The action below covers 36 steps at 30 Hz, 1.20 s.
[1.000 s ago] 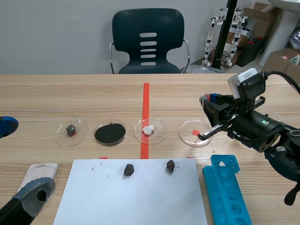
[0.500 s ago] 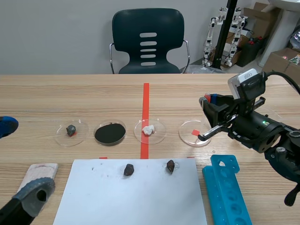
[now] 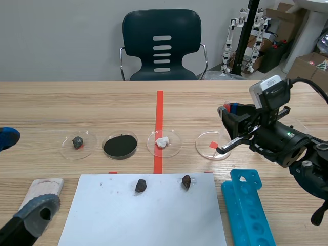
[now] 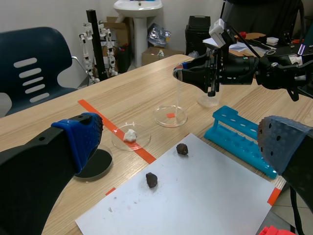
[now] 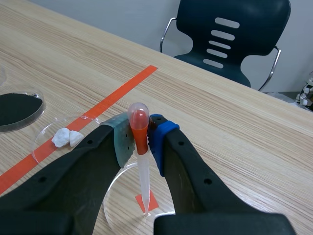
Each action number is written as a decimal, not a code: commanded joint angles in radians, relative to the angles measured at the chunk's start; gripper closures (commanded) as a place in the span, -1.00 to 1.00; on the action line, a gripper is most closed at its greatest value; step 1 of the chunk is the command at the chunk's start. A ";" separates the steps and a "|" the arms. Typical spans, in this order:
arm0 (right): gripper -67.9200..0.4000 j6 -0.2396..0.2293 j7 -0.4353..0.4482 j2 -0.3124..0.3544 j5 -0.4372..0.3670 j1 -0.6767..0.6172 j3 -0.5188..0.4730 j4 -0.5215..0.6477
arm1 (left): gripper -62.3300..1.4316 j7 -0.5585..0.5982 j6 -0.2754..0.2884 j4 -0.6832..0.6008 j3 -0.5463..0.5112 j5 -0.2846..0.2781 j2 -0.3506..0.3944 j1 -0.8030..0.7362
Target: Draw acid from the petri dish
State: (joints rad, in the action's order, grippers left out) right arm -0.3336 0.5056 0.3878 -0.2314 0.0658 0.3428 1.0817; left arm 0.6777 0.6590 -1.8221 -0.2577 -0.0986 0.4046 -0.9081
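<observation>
My right gripper [image 3: 229,111] [image 5: 142,137] is shut on a clear pipette [image 5: 142,166] with a red-orange bulb [image 5: 138,122]. It holds the pipette upright over the clear petri dish [image 3: 212,145] [image 5: 122,205] on the red square; the tip reaches down into the dish. From the left wrist view the right gripper [image 4: 195,76] hangs above that dish [image 4: 169,115]. My left gripper [image 4: 181,142] is open, high up at the near left of the table, with nothing between its fingers [image 3: 36,215].
Three more dishes stand in a row: white lumps [image 3: 163,142], black powder [image 3: 120,146], a dark stone [image 3: 78,143]. Two dark stones [image 3: 141,185] [image 3: 186,180] lie on a white sheet [image 3: 143,215]. A blue tube rack [image 3: 248,207] lies at the near right.
</observation>
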 commanded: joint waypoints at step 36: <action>0.73 -0.055 0.017 0.059 -0.076 0.009 -0.019 0.057 | -1.00 0.013 0.002 -0.016 -0.008 -0.014 -0.003 -0.003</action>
State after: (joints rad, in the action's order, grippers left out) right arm -0.3828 0.5053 0.4355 -0.2897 0.0658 0.3397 1.1156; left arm 0.6777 0.6590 -1.8221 -0.2577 -0.0986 0.4046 -0.9081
